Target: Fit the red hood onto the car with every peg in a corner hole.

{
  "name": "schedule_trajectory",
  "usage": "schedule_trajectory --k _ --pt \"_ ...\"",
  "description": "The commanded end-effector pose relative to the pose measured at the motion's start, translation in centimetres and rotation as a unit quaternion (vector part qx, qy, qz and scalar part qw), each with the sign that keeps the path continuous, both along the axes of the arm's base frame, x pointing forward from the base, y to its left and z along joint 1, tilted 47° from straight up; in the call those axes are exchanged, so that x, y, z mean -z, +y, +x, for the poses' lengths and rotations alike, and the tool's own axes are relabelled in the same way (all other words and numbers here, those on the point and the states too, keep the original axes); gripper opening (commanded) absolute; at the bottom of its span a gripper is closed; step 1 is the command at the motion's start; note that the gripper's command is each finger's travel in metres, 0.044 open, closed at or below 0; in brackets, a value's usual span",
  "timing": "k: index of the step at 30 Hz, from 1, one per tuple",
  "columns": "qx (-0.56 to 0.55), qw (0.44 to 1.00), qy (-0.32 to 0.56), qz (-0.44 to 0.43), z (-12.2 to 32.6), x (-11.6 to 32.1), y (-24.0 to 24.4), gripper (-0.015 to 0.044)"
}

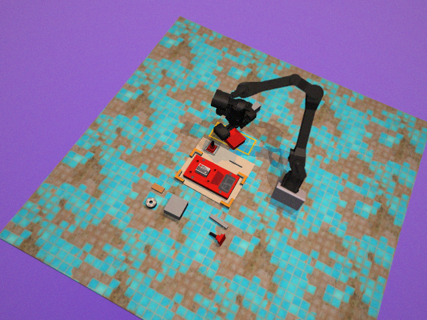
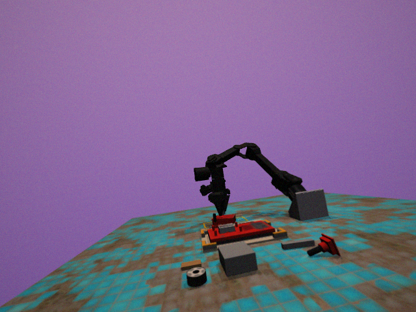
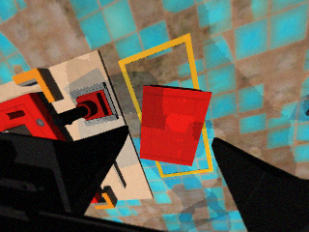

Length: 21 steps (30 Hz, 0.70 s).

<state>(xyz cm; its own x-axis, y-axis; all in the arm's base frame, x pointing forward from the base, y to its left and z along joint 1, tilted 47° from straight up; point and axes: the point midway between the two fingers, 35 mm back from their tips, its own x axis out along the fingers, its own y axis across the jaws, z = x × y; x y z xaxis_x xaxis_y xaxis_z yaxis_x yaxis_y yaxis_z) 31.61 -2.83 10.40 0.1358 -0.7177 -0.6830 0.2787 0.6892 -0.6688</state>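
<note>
The red hood [image 1: 235,138] [image 2: 225,220] [image 3: 174,108] lies roof up on the table across the yellow outline, turned relative to it. My gripper [image 2: 221,214] [image 3: 169,135] is open and empty above the hood; in the wrist view its fingertips stand to either side of the shell, apart from it. The red chassis [image 1: 201,179] [image 2: 246,228] [image 3: 34,103] sits in the jig [image 1: 246,165] [image 3: 130,169]. The grey engine block [image 1: 202,169] [image 2: 226,228] stands on its deck among short dark pegs. The hood's corner holes cannot be made out.
The yellow outline [image 1: 252,147] [image 3: 154,48] borders the jig. A red part with a black stem [image 1: 211,147] stands in a jig pocket. Beyond the jig lie an orange bar [image 1: 157,188], a wheel [image 1: 155,203], a grey block [image 1: 175,207], a grey bar [image 1: 218,221] and a red stemmed part [image 1: 220,238].
</note>
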Motion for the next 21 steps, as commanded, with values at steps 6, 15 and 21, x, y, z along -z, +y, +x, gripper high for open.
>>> schedule_trajectory --k 6,15,21 --pt "-0.002 1.000 0.001 -0.003 -0.02 0.39 -0.50 0.0440" --pt "-0.001 1.000 0.001 -0.003 -0.01 0.71 -0.87 0.0440" --pt "-0.001 1.000 0.001 -0.003 0.03 0.87 -1.04 0.0440"
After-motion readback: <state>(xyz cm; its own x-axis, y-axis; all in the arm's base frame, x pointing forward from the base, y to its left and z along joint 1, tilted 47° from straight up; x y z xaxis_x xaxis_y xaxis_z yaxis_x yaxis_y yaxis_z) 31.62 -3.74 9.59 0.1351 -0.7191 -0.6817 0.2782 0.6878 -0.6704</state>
